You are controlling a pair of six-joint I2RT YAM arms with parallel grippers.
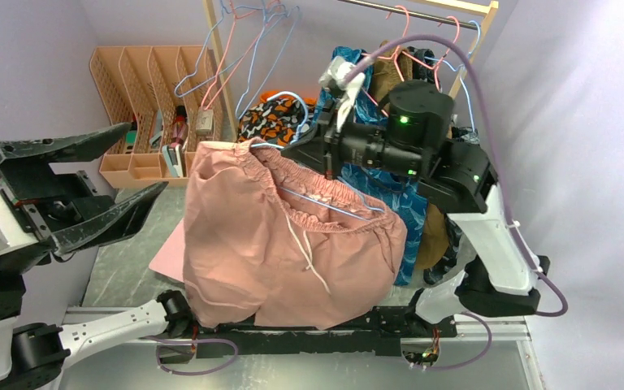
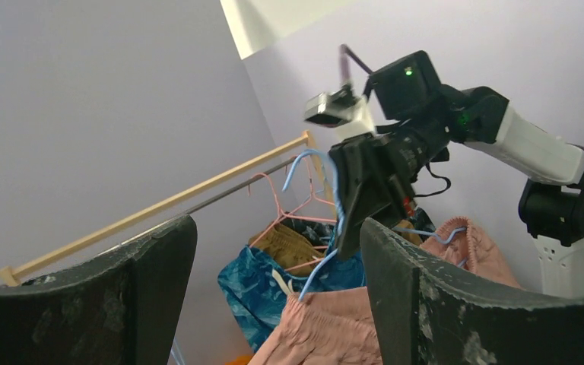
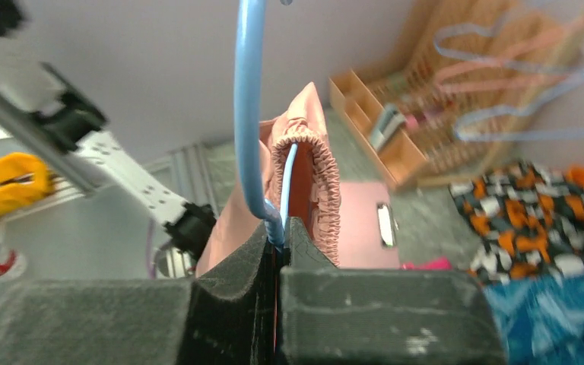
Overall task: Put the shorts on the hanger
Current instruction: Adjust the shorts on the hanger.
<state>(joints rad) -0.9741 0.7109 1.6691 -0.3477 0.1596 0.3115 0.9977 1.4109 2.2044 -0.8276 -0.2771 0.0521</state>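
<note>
This is a robotics lab corner, dressed up as a bit of wardrobe. A wooden clothes rail (image 2: 160,204) stands at the back with wire hangers (image 1: 248,41) on it. Under the rail lie heaped garments (image 1: 268,118), and left of it is a row of peach file trays (image 1: 150,81). Behind the rail, plain lilac walls (image 1: 32,49) close the spot in like a booth. In front of it is a grey desk (image 1: 122,260). At the desk edge farthest from the rail, two black-and-white robot arms (image 1: 487,236) are bolted to a metal frame (image 1: 333,374). A purple cable (image 1: 486,130) loops along one arm, and a green light (image 1: 404,120) glows on it.
</note>
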